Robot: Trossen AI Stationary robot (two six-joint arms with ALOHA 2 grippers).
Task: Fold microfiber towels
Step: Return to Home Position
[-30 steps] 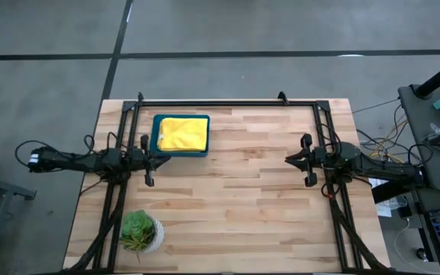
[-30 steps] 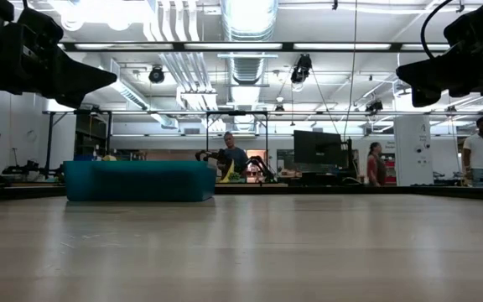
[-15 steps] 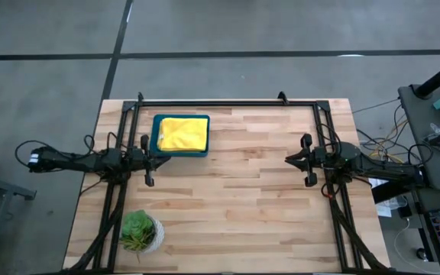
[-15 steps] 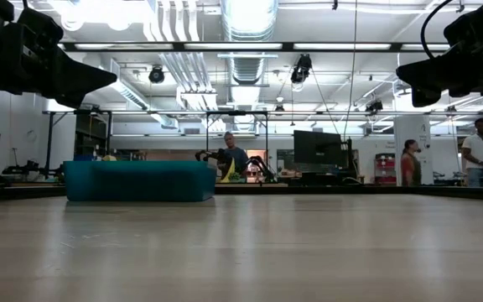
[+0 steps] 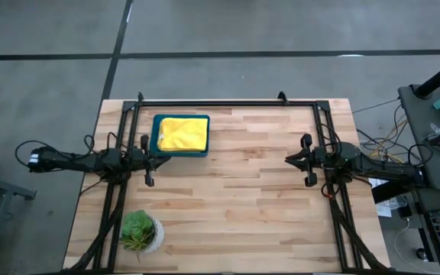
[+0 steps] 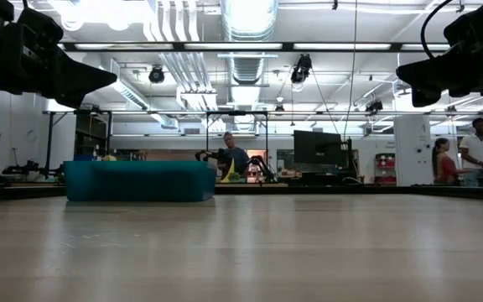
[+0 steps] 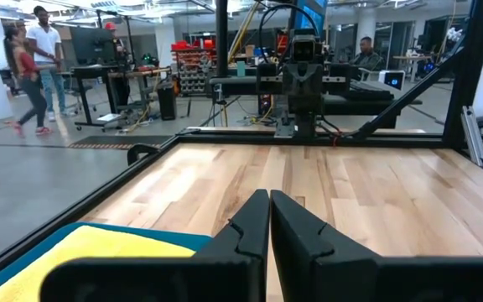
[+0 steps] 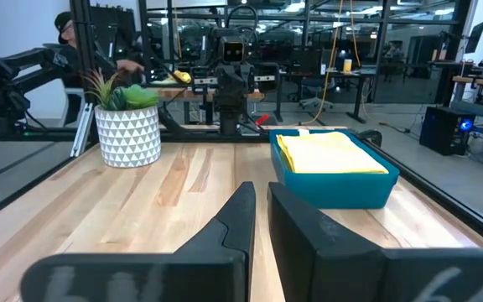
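Observation:
A folded yellow microfiber towel (image 5: 183,133) lies on top inside the teal tray (image 5: 156,137) at the table's far left; it also shows in the right wrist view (image 8: 329,153) and at the left wrist view's edge (image 7: 99,252). The other towels are hidden or out of view. My left gripper (image 5: 168,159) hovers shut just near of the tray, pointing toward the table's right; its fingers are together (image 7: 269,197). My right gripper (image 5: 287,160) hovers shut at the table's right, pointing left (image 8: 260,190). Both are empty.
A small green potted plant (image 5: 140,231) in a white patterned pot stands at the near left corner. A black frame (image 5: 228,102) runs along the table's far edge and sides. Bare wood lies between the grippers. People move in the room behind (image 6: 476,151).

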